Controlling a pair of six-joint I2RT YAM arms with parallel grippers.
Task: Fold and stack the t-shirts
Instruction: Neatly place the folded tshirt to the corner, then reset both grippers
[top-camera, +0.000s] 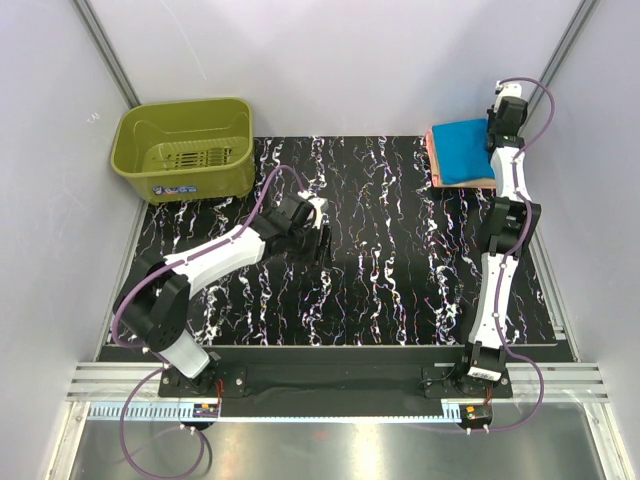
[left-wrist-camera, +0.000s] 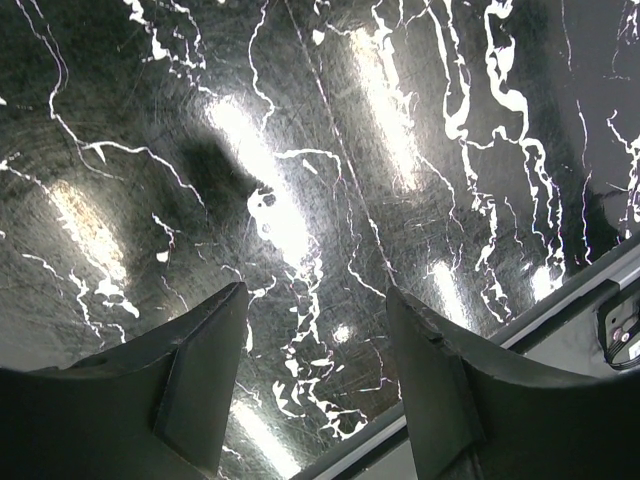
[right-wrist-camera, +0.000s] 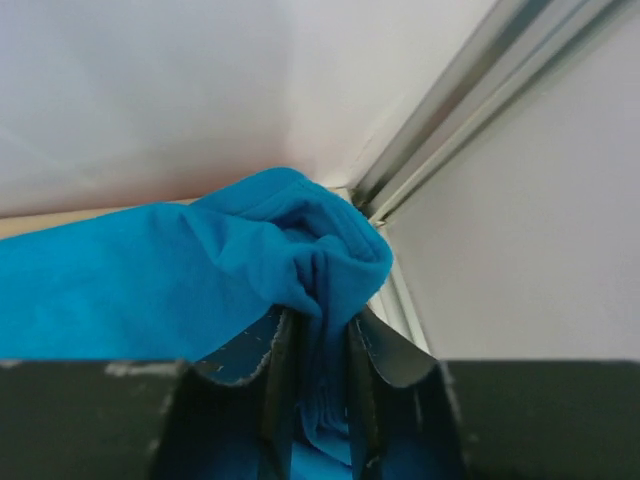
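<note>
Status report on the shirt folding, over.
Left end effector open, empty, over table. Right end effector pinching turquoise t-shirt, folded atop peach t-shirt, far-right corner. Basket far left, clear of both.

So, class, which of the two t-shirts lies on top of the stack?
The turquoise-blue t-shirt, at the far right corner of the table. It covers the peach t-shirt, which shows only as a thin edge beneath it.
</note>
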